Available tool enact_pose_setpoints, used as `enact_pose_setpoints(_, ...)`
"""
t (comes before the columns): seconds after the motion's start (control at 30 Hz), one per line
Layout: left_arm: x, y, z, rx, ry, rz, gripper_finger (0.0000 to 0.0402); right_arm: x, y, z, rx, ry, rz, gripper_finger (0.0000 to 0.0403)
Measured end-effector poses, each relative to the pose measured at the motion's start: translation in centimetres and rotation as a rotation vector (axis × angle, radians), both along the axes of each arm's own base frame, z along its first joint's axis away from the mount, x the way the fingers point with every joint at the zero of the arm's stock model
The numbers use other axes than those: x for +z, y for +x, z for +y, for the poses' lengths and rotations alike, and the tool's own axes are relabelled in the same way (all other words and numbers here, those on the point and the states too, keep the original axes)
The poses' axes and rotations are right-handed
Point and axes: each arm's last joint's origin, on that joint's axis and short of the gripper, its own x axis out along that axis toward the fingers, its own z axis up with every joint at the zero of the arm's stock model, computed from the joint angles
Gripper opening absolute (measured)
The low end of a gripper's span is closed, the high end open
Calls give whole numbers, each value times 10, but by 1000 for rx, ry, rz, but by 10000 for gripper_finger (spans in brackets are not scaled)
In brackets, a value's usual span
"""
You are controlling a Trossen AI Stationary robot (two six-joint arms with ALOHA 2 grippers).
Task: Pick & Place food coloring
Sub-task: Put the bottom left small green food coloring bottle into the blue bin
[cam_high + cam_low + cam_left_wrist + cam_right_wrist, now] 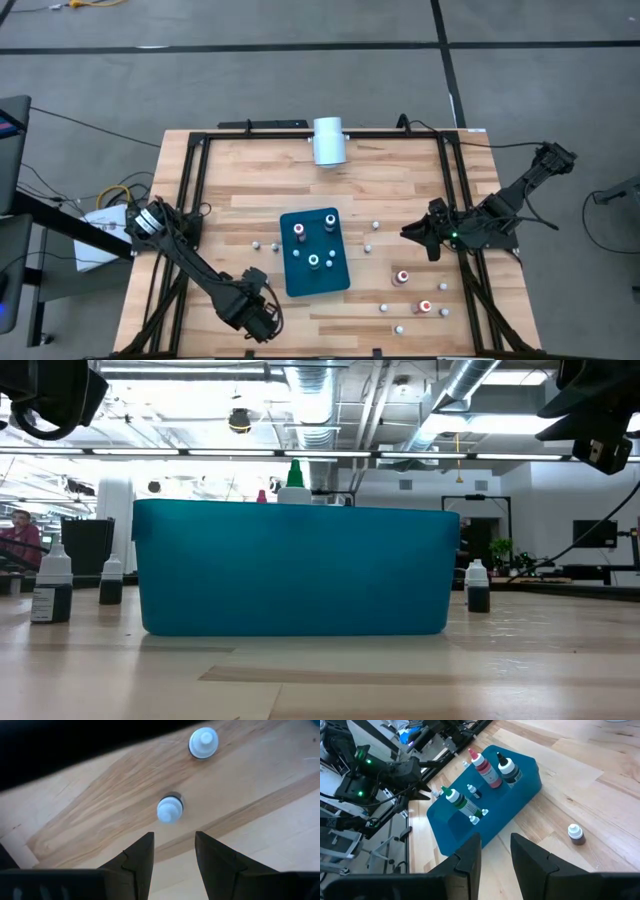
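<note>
**A:** Seen from above: pale wooden plank counter (250,200) in a black metal frame, with a teal rectangular plastic tray (313,252) at its middle. In the tray, tiny food coloring bottles (299,230) standing upright, red, green and dark tops among them. More of the tiny bottles loose on the wood around the tray.

**B:** And the arms?

**A:** Left end effector (258,312) low over the counter's near left part, fingers spread apart, holding nothing. Just ahead of its fingertips in the left wrist view, a small white-capped bottle (170,810); a second white cap (203,742) farther ahead. Teal tray just beside this end effector, toward the counter's middle.

**B:** Right side?

**A:** Right end effector (418,231) raised, aimed at the tray, fingers parted and empty. One loose dark bottle with a white cap (575,833) on bare wood near its fingertips. Beyond the tray, near the counter's far edge, a large white cylinder (328,140).
</note>
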Motion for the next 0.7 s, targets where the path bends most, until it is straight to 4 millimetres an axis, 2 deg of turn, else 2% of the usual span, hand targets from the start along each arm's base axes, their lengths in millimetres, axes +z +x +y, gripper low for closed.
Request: enact_pose_setpoints(0.7, 0, 2, 1, -93, -29, 17, 136, 0, 0, 0, -1, 0, 0, 95)
